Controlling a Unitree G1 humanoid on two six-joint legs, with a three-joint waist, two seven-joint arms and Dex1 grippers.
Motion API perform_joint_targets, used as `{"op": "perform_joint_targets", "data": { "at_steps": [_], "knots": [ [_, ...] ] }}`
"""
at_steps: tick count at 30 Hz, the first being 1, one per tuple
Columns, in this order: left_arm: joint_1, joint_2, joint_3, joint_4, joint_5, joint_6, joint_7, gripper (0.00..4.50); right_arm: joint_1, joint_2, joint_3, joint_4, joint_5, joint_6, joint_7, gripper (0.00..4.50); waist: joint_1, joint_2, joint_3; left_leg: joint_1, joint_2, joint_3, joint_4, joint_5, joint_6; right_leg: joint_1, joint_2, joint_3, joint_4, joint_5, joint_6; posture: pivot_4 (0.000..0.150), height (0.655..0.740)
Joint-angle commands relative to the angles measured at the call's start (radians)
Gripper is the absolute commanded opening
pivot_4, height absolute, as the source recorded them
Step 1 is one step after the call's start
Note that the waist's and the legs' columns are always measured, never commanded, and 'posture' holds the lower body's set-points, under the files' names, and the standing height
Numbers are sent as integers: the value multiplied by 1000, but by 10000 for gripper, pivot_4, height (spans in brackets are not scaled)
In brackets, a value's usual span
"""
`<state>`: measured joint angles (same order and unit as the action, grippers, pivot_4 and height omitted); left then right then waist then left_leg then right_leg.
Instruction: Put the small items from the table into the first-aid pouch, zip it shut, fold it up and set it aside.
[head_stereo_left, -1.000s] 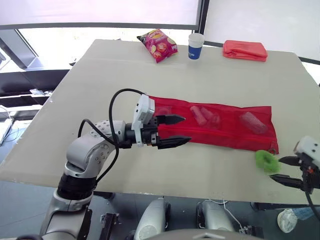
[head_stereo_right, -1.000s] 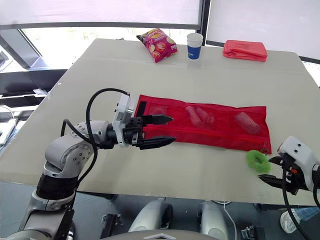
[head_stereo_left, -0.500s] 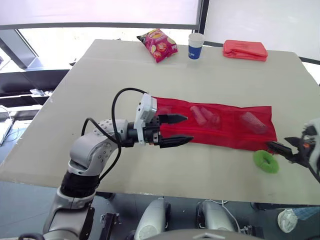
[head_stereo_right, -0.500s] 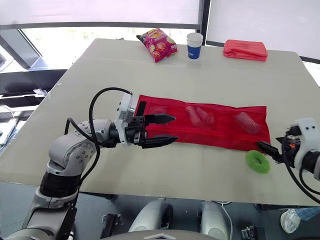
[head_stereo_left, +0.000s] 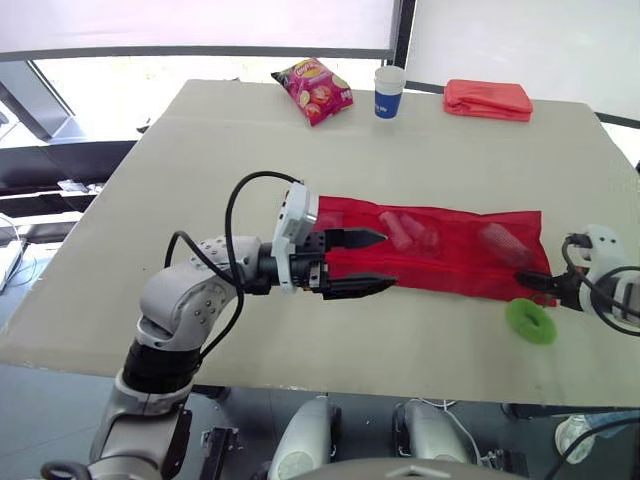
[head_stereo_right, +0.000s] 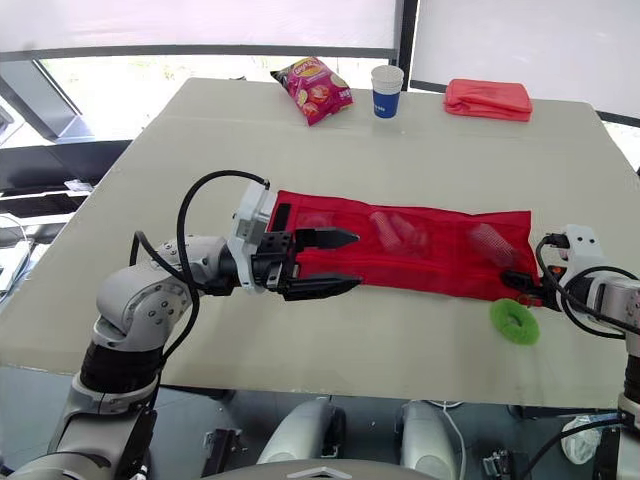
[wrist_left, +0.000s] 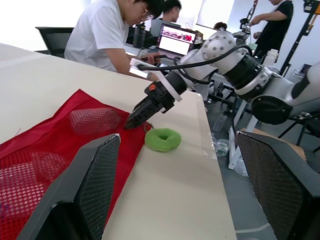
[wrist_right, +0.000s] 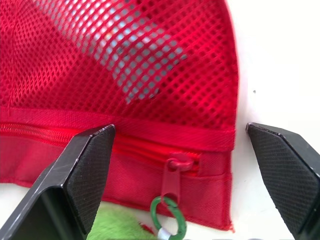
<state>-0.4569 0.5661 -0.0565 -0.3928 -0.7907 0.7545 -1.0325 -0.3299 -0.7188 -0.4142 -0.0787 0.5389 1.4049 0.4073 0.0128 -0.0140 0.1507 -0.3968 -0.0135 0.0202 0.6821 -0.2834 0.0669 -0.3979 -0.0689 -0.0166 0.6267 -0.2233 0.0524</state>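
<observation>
Pouch (head_stereo_left: 440, 250) of red mesh lies flat and long on the table (head_stereo_left: 450, 150), a fuzzy green ring (head_stereo_left: 531, 321) just off its right corner. The right gripper (head_stereo_left: 535, 282), fingers spread, has moved from the ring to that corner. The left gripper (head_stereo_left: 365, 262) stays spread over the pouch's left end.

Both head views look forward and down over the tabletop (head_stereo_left: 200, 150) from its near edge, side by side, sharing the whole scene with the red pouch (head_stereo_left: 440, 240) and green ring (head_stereo_left: 531, 322). The left wrist view looks low and nearly level out between the left jaws, along the pouch toward the ring and the right jaws beyond. The right wrist view sits close above the pouch's corner, its zipper pull (wrist_right: 172, 177) between the right jaws.
</observation>
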Motion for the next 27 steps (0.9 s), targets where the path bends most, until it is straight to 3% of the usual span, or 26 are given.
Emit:
{"op": "perform_joint_targets", "data": {
  "at_steps": [1,4,7,15,19,27],
  "knots": [
    [-16,9,23,-40,-30,-14,-13,39911,-17,8,-33,47,33,9,39,44762,0,-1,0,0,0,0,0,0,0,0,0,0,0,0,0,1500,7400],
    [-20,12,21,-40,-3,-38,-8,39911,-21,35,-62,56,64,10,66,44762,-2,-1,0,0,0,0,0,0,0,0,1,0,0,2,3,1500,7400],
    [-19,16,22,-37,21,-58,5,39911,-5,46,-73,32,63,-23,73,37500,-5,-1,0,0,1,0,0,0,0,0,2,1,0,2,3,1500,7400],
    [-11,21,14,-30,38,-78,6,39911,75,22,-87,-69,47,-77,63,690,-2,-1,0,0,1,0,0,0,0,0,2,1,0,2,3,1500,7400],
    [-8,16,13,-23,45,-87,11,39911,122,-51,-125,-130,29,-85,64,280,4,1,0,0,1,0,0,0,0,0,1,1,0,2,3,1500,7400],
    [8,4,4,-2,66,-109,17,39911,141,-328,-250,-200,86,-4,167,280,3,3,1,-1,-1,0,0,-1,2,0,-1,0,-1,1,2,1500,7400]
  ]
}}
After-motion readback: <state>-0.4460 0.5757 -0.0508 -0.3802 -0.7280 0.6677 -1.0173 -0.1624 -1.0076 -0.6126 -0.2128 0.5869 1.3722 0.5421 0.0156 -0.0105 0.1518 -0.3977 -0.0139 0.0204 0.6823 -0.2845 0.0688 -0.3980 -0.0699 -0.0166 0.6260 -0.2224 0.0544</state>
